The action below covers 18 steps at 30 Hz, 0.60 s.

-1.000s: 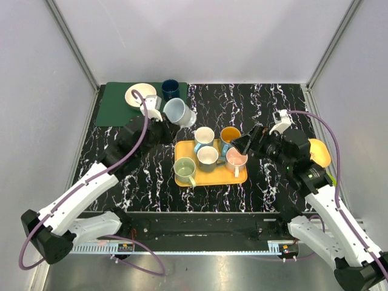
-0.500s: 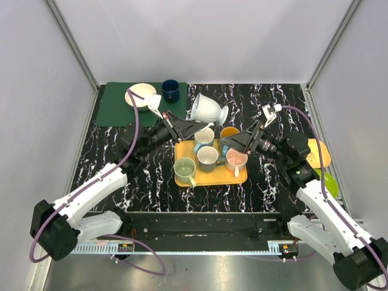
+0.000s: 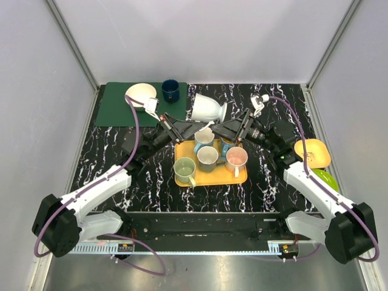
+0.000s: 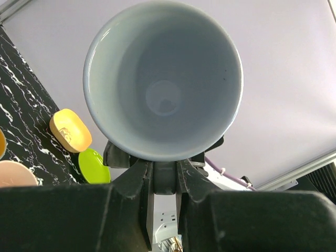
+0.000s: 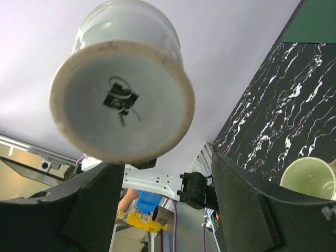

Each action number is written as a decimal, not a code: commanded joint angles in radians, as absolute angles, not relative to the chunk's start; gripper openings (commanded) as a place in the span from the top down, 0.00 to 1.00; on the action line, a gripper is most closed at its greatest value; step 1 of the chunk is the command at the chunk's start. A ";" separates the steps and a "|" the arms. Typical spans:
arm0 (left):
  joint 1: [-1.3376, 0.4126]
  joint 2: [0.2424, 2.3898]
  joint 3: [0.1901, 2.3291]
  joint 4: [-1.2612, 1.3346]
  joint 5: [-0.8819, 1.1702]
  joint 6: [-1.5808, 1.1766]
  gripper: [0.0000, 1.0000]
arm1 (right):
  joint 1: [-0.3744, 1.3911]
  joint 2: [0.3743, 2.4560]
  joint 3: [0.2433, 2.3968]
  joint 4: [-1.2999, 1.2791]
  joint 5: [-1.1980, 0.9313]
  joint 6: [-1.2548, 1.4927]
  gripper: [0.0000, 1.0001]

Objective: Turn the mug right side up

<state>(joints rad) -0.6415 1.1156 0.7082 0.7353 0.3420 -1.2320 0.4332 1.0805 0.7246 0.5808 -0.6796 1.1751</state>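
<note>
A pale grey-white mug [image 3: 208,110] hangs in the air above the tray's far edge, tipped on its side. Its mouth faces the left arm and its base faces the right arm. My left gripper [image 3: 205,125] is shut on the mug's handle; the left wrist view looks straight into the mug [image 4: 163,79], with the handle pinched in the left gripper [image 4: 165,176]. My right gripper [image 3: 219,128] stands open just under the mug's base. In the right wrist view the unglazed base [image 5: 122,102] sits above the right gripper [image 5: 163,165], clear of both fingers.
A yellow tray [image 3: 212,177] holds several upright mugs under both grippers. At the far left, a white bowl [image 3: 140,94] and a dark blue mug [image 3: 170,90] sit on a green mat [image 3: 112,112]. At the right are a yellow dish [image 3: 312,151] and a green plate [image 3: 327,179].
The left arm carried the mug right from beside the mat and raised and turned it. The right gripper rose from the tray to the mug's base, its jaws narrowing.
</note>
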 commanded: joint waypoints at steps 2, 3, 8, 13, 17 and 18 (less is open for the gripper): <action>-0.652 1.086 0.724 0.905 0.342 -1.244 1.00 | 0.437 1.114 0.805 0.660 -0.707 1.186 0.29; -0.656 1.094 0.719 0.908 0.342 -1.246 1.00 | 0.437 1.129 0.822 0.666 -0.716 1.184 0.29; -0.672 1.124 0.719 0.925 0.348 -1.253 1.00 | 0.437 1.164 0.854 0.675 -0.726 1.181 0.33; -0.689 1.131 0.741 0.835 0.296 -1.212 1.00 | 0.443 1.169 0.854 0.695 -0.736 1.177 0.31; -0.707 1.143 0.762 0.804 0.284 -1.184 1.00 | 0.445 1.160 0.857 0.614 -0.704 1.122 0.31; -0.712 1.146 0.773 0.805 0.288 -1.181 1.00 | 0.443 1.161 0.862 0.606 -0.698 1.114 0.32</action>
